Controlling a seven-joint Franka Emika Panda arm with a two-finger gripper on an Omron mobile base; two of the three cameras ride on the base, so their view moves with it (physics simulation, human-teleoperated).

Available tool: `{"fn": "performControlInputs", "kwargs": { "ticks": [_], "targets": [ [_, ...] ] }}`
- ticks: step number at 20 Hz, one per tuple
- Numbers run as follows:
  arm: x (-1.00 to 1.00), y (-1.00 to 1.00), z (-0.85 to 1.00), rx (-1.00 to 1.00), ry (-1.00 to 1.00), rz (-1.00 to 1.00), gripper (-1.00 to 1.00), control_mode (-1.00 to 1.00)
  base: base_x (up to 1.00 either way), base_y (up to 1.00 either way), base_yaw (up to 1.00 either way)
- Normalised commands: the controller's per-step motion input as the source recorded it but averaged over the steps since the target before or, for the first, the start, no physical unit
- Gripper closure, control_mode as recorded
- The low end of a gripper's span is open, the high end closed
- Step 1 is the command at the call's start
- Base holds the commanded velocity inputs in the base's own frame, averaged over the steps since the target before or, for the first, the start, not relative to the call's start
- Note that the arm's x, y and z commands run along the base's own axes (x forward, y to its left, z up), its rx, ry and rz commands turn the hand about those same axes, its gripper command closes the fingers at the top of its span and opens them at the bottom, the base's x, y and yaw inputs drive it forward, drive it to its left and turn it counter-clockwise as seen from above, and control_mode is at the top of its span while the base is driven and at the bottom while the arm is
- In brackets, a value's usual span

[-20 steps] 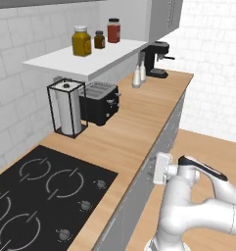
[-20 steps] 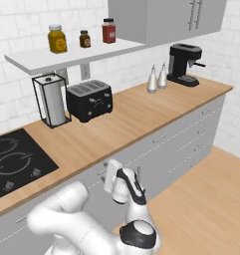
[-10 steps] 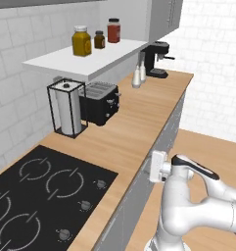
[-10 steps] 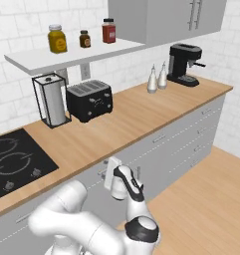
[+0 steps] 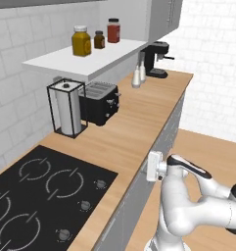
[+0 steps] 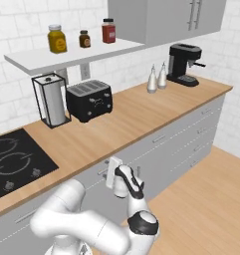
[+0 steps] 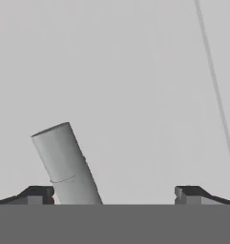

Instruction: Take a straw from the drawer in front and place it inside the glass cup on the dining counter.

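Observation:
My gripper (image 7: 114,193) is open, its two dark fingertips (image 7: 37,193) wide apart, right up against the pale-grey front of the drawer (image 7: 135,95). The drawer's small bar handle (image 7: 64,162) stands tilted just inside the left fingertip, between the jaws, which are not closed on it. From the base, the white hand (image 5: 153,165) presses toward the shut drawer front (image 5: 139,196) just under the worktop's edge, and the gripper (image 6: 111,173) shows there from the other side too. The straw, the glass cup and the dining counter are out of view.
A wood worktop (image 5: 139,117) carries a black hob (image 5: 46,191), a paper towel holder (image 5: 65,108), a black toaster (image 5: 101,102), two shakers (image 5: 138,76) and a coffee machine (image 5: 156,59). Jars stand on a white shelf (image 5: 80,61). Open wood floor (image 6: 206,204) lies to the right.
The hand has crept a little up and in toward the drawer front. The jaws stay wide open. Nothing else has moved.

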Motion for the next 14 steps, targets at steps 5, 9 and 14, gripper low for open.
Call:
{"fn": "performControlInputs", "kwargs": {
  "ticks": [5,9,14],
  "targets": [
    [0.27,0.0,-0.35,0.0,0.0,0.05,1.0,-1.0,0.0,0.0,0.0],
    [0.01,0.02,-0.13,0.0,0.0,0.01,1.0,-1.0,0.0,0.0,0.0],
    [-0.13,-0.01,-0.06,0.01,-0.04,0.0,1.0,-1.0,0.0,0.0,0.0]
  ]
}}
